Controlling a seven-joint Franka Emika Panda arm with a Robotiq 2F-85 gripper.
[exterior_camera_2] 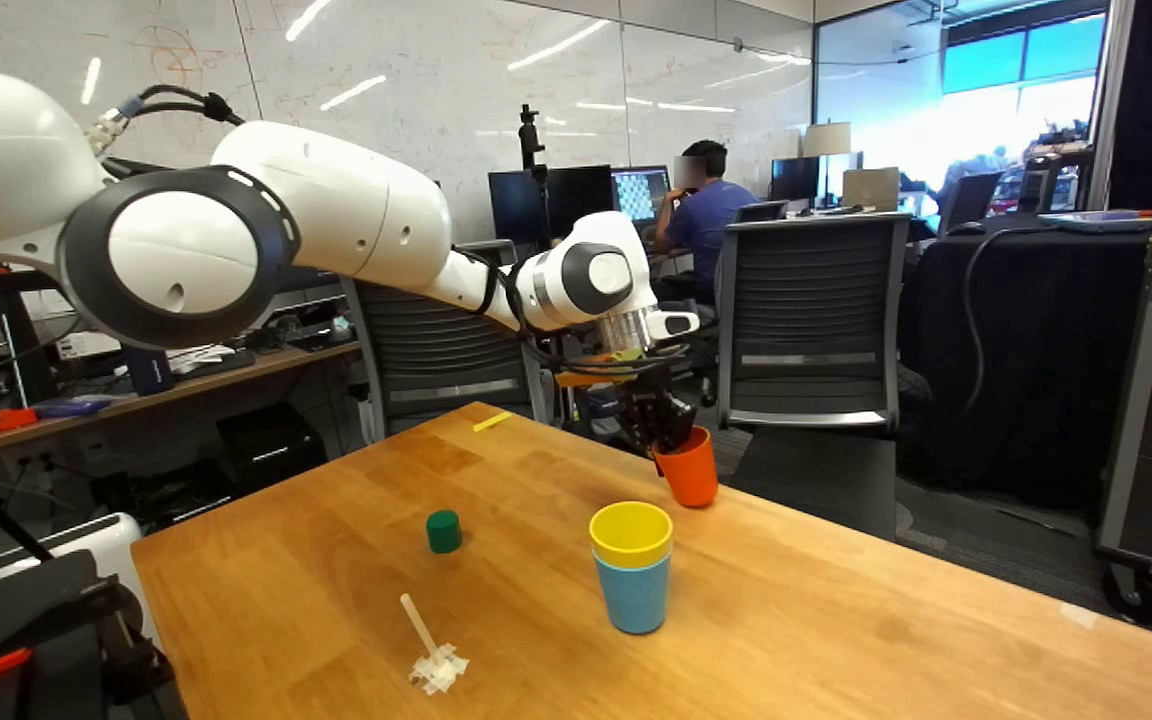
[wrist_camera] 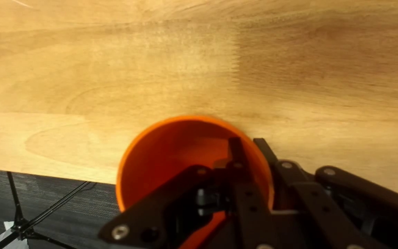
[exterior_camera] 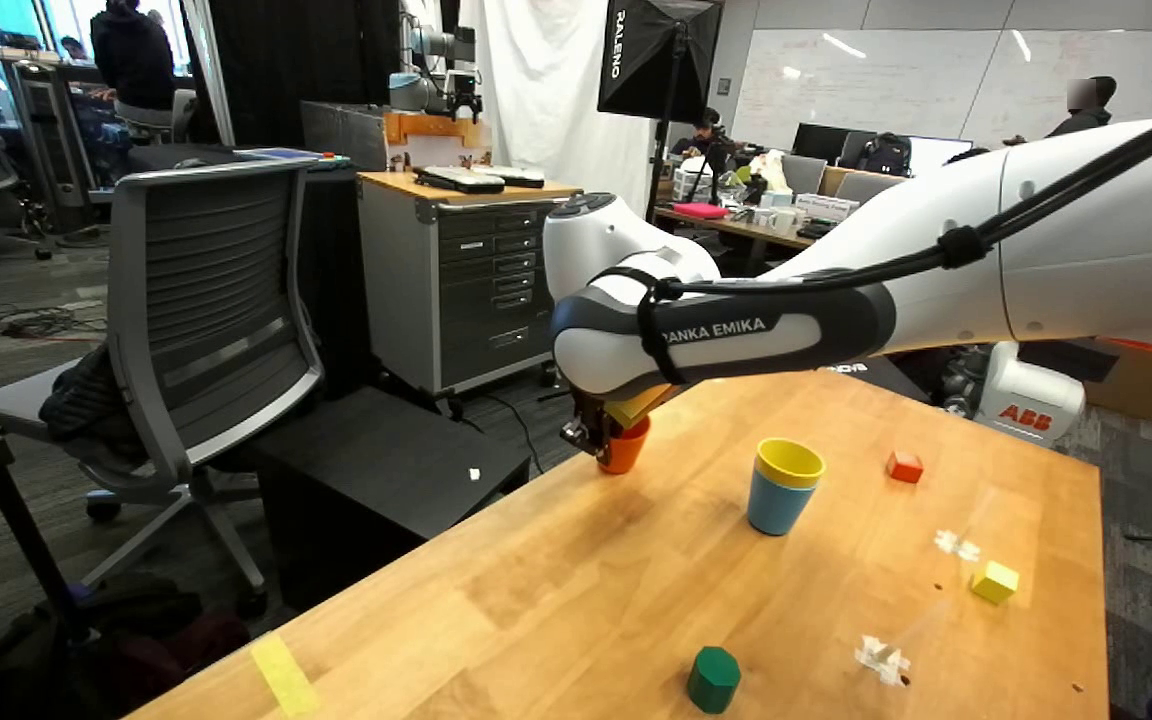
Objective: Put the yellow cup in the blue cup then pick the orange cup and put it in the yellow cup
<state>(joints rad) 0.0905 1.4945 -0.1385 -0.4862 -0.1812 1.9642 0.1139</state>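
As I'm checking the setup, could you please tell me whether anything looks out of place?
Nothing looks spilled or damaged, and the yellow cup sits in the blue cup. One oddity: a pale stick slants up from a patch of tape on the table in an exterior view, with no clear use in this task.

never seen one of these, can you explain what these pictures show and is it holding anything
This is a white jointed robot arm with a dark claw at its end. Two pictures come from cameras outside the robot; the third comes from its wrist, looking down. On the wooden table, a bright yellow round plastic cup sits inside a light-blue round plastic cup. Apart from them are a small red block, a small yellow block and a small dark green block. The claw straddles the rim of an orange round plastic cup, one side inside, one outside. Whether it actually grips the wall, I can't tell.
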